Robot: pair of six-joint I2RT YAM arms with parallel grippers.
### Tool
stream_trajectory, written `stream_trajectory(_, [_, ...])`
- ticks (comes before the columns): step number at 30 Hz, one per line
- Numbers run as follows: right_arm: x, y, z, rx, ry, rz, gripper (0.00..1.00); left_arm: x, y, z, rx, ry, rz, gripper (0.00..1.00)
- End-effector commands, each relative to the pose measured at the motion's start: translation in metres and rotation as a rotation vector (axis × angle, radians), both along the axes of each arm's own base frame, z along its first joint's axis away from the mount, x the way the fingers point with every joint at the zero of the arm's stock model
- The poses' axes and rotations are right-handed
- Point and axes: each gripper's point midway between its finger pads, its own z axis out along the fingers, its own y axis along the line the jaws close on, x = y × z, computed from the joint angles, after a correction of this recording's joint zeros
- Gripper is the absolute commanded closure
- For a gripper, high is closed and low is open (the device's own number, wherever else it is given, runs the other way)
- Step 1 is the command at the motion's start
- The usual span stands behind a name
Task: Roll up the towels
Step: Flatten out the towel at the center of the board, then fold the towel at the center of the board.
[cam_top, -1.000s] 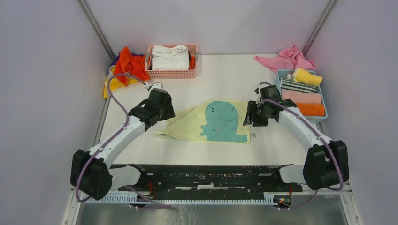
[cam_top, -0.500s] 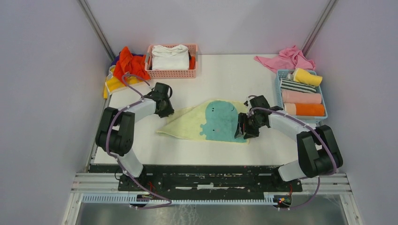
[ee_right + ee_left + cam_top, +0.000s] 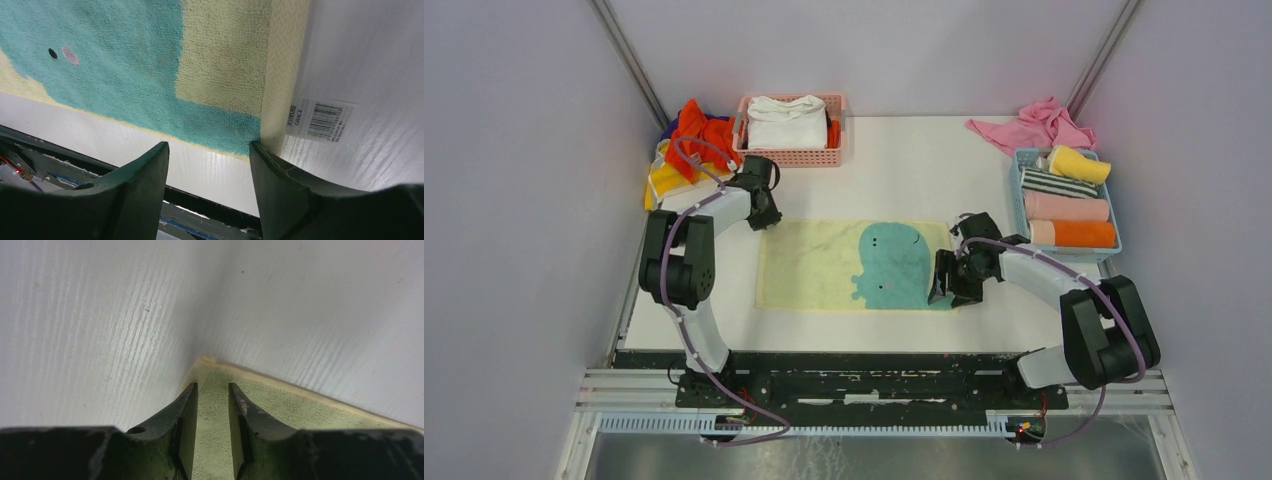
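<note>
A pale yellow towel (image 3: 814,265) with a teal figure (image 3: 889,262) lies spread flat on the white table. My left gripper (image 3: 767,218) sits at its far left corner. In the left wrist view the fingers (image 3: 212,386) are close together with the towel (image 3: 280,405) loose beneath them. My right gripper (image 3: 946,288) is open at the near right corner. In the right wrist view its jaws (image 3: 209,145) stand wide apart above bare table, and the towel's corner (image 3: 220,50) touches one finger. A white barcode tag (image 3: 320,120) lies beside that corner.
A pink basket (image 3: 789,156) of folded white cloths stands at the back. A loose pile of orange-red, yellow and purple towels (image 3: 694,135) lies back left. A blue basket (image 3: 1114,245) at the right holds rolled towels. A pink cloth (image 3: 1034,125) lies back right.
The left gripper moved towards the far left and pulled the towel's folded left corner out, so the towel now lies flat. The right gripper shifted nearer, to the near right corner.
</note>
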Motion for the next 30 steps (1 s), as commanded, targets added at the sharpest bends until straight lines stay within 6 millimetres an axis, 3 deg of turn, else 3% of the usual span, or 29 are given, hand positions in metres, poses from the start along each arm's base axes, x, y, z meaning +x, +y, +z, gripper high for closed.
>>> stream_trajectory(1, [0.007, -0.005, 0.013, -0.030, -0.049, 0.017, 0.31, 0.011, 0.010, 0.017, 0.078, -0.012, -0.040, 0.63])
stream_trajectory(8, [0.050, 0.003, 0.073, -0.028, -0.230, 0.126, 0.21, 0.007, 0.004, 0.079, 0.061, -0.108, -0.133, 0.52])
stream_trajectory(11, [0.075, -0.003, 0.089, -0.099, -0.277, 0.174, 0.20, 0.006, 0.001, 0.099, 0.069, -0.124, -0.197, 0.48])
stream_trajectory(14, [0.101, -0.008, 0.097, -0.175, -0.294, 0.226, 0.19, 0.001, 0.005, 0.106, 0.108, -0.113, -0.248, 0.46])
stream_trajectory(22, [0.165, -0.017, 0.077, -0.291, -0.258, 0.368, 0.20, -0.006, -0.001, 0.099, 0.111, -0.099, -0.362, 0.37])
stream_trajectory(30, [0.207, -0.031, 0.045, -0.148, -0.201, 0.345, 0.33, -0.011, 0.003, 0.089, 0.131, -0.079, -0.374, 0.32])
